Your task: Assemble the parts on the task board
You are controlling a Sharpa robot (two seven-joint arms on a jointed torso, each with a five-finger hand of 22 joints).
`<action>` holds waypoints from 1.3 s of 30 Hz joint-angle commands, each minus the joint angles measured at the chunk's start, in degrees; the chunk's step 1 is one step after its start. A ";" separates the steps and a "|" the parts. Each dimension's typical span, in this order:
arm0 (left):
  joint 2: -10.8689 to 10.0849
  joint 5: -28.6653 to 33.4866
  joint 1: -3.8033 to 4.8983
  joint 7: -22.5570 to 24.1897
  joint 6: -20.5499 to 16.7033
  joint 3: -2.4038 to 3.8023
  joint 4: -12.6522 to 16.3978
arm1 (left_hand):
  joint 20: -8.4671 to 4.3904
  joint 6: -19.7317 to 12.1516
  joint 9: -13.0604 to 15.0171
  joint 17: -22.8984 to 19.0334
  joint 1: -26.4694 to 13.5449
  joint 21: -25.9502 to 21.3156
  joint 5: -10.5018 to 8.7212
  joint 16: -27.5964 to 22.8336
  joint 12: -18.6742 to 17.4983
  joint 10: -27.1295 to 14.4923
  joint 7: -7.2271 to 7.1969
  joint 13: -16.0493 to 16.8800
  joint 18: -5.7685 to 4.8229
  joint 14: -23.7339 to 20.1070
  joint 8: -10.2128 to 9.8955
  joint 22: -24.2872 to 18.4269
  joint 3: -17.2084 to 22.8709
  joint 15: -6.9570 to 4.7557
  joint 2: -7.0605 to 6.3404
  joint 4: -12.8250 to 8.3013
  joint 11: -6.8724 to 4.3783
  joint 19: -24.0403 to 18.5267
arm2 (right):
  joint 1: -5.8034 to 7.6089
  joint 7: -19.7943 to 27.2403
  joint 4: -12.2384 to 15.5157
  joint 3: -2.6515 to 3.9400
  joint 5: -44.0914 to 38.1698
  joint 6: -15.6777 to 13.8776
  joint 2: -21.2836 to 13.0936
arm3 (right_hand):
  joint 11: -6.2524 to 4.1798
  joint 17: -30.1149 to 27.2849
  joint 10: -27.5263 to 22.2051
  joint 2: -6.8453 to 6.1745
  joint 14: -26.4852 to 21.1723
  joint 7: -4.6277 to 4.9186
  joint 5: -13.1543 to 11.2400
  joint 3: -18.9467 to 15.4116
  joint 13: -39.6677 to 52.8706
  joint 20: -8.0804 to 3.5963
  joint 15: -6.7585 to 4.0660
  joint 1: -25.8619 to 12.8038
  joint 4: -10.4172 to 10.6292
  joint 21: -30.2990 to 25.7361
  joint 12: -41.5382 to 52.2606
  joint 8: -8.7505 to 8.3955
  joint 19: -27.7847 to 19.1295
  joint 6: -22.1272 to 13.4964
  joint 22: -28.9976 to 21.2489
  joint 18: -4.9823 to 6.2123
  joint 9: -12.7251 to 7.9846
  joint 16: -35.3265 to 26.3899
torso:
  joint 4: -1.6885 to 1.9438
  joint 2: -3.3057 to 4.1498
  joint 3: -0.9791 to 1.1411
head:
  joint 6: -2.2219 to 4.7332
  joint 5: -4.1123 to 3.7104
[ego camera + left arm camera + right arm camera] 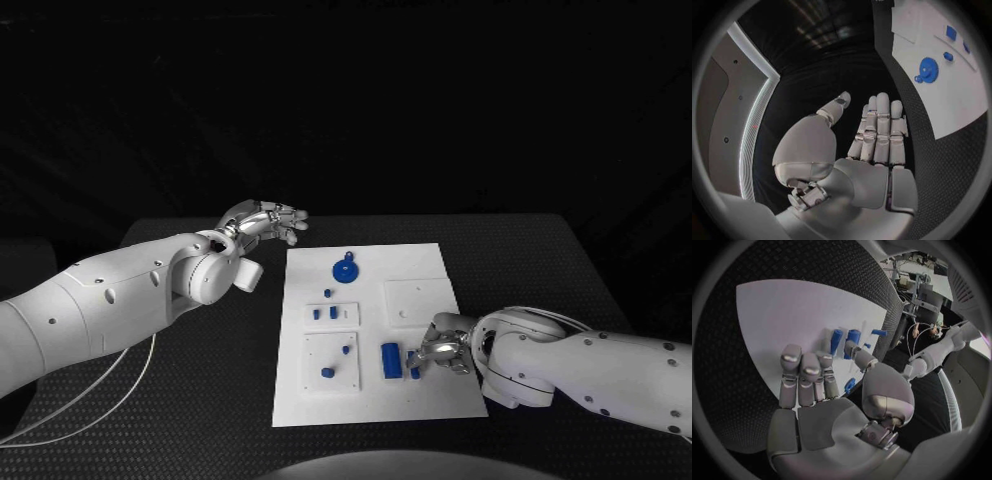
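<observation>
Several blue parts (391,359) are lying on the white board (433,400) mid-desk. Right robot hand (437,350) is hovering at the near-right cluster, fingers parted, seemingly holding nothing. Left robot hand (267,221) is hanging spread beyond the far-left corner. Likely next: grasping a part.

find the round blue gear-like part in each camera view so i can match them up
Head view: the round blue part lies on the far end of the task board, nearest the left hand.
Left wrist view: it lies on the white board beyond the fingers.
Right wrist view: I cannot make it out.
Shared landmark: the task board.
</observation>
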 commanded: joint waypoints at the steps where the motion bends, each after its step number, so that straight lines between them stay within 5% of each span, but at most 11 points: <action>1: 0.11 0.31 0.02 0.28 0.81 0.03 0.11 | -0.10 -0.46 -0.08 0.07 -0.50 -0.26 0.21 -0.27 0.15 -0.38 0.12 -0.01 0.52 0.29 0.17 0.07 0.06 0.12 0.13 0.39 0.15 0.42 | -0.06 0.31 -0.03 -0.01 -0.67 0.90 -0.07 | -0.06 0.02 -0.17 -0.49 -0.07 0.23 0.12 -0.59 0.10 -0.41 -0.37 0.02 0.04 0.03 -0.35 -0.02 0.09 0.09 0.36 1.16 -0.05 -0.14 | 0.01 -0.01 -0.02 | 0.06 0.16; 15: -0.01 0.31 0.02 0.27 0.78 0.02 0.04 | -0.10 -0.53 -0.10 0.10 -0.51 -0.29 0.21 -0.30 0.15 -0.39 0.14 -0.02 0.52 0.29 0.15 0.11 0.06 0.12 0.12 0.42 0.15 0.42 | -0.06 2.19 0.40 -0.02 -0.60 9.69 -1.82 | 0.05 -0.01 -0.42 -3.95 -0.10 0.33 0.13 -3.33 0.34 -0.72 -0.34 5.39 -3.02 -0.04 -0.35 -0.08 -0.14 -0.34 0.38 1.16 0.11 -0.34 | -0.06 0.00 0.08 | 0.22 0.13; 29: 0.05 0.31 0.02 0.26 0.83 0.02 0.09 | -0.10 -0.55 -0.11 0.14 -0.49 -0.32 0.21 -0.32 0.16 -0.40 0.15 -0.01 0.53 0.29 0.15 0.14 0.08 0.12 0.12 0.45 0.15 0.42 | -0.06 1.66 -0.21 -0.01 -1.58 7.36 -1.12 | 0.05 0.04 -0.35 -2.01 -0.10 0.32 0.13 -5.76 0.38 -0.47 -0.27 6.80 -2.68 -0.21 -0.40 -0.01 -0.31 -0.18 0.31 1.16 0.18 -0.40 | 0.03 0.01 0.05 | 0.07 0.03; 39: 0.03 0.31 0.02 0.21 0.80 0.02 0.10 | -0.10 -0.55 -0.12 0.17 -0.50 -0.34 0.21 -0.34 0.17 -0.39 0.15 -0.01 0.53 0.29 0.16 0.17 0.08 0.12 0.13 0.47 0.15 0.43 | -0.06 0.17 -0.91 -0.01 -4.82 5.88 -0.60 | -0.12 0.18 -0.22 1.70 -0.13 0.15 0.13 -6.24 0.37 -0.42 -0.37 3.73 -0.37 -0.29 -0.48 -0.04 -0.33 0.18 0.29 1.16 0.01 -0.30 | 0.06 0.01 -0.06 | -0.06 0.12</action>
